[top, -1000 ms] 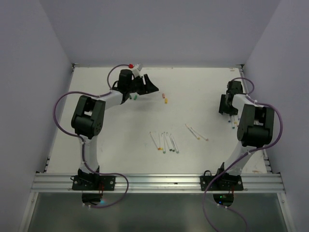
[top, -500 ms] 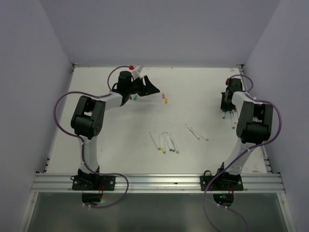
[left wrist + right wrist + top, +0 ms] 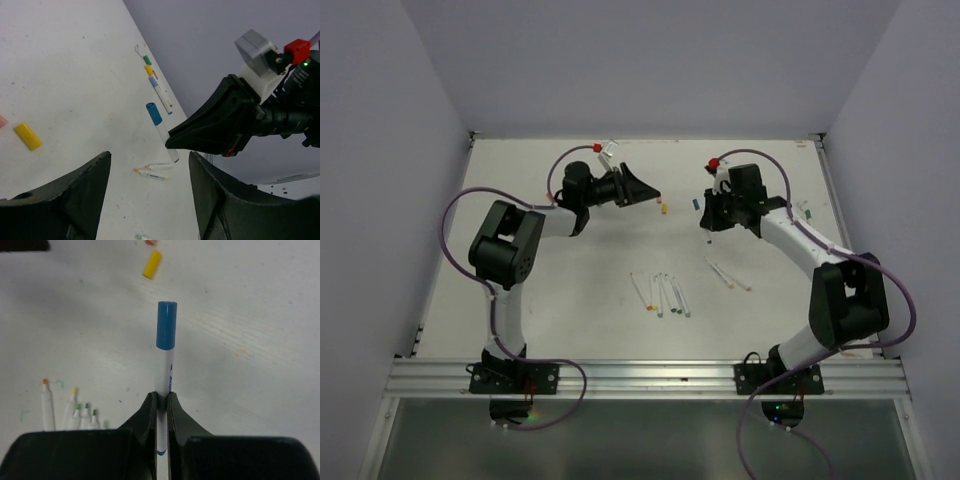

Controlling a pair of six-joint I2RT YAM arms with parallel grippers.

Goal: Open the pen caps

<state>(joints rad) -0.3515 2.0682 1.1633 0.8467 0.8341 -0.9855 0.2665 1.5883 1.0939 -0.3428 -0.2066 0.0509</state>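
Right gripper (image 3: pixel 162 397): fingers pinched together on the white barrel of a blue-capped pen (image 3: pixel 164 371). The grip sits low on the barrel. The blue cap (image 3: pixel 166 325) is on the pen, sticking out well past the fingertips.

In the top view this pen is over the far middle of the table (image 3: pixel 570 290), cap end pointed toward the left arm. I can't tell whether it is touching the surface.

Left gripper (image 3: pixel 150 160): jaws apart, nothing between them. Its opening faces the blue cap, but cap and fingers are apart, with bare table showing between them in the left wrist view.

Loose caps on the table:
- A yellow cap (image 3: pixel 152 264) lies beyond the held pen's tip, between the two grippers.
- An orange cap (image 3: pixel 660 200) lies just beside it.

Other pens:
- A row of uncapped pens (image 3: pixel 660 294) lies side by side at mid-table, nearer the bases, with small coloured tips showing.
- A pair of pens (image 3: pixel 728 273) lies at an angle just right of that row.
- A few more pens (image 3: pixel 160 95) lie by the far right edge, with green and yellow ends visible; from the top camera they are too small for me to read.
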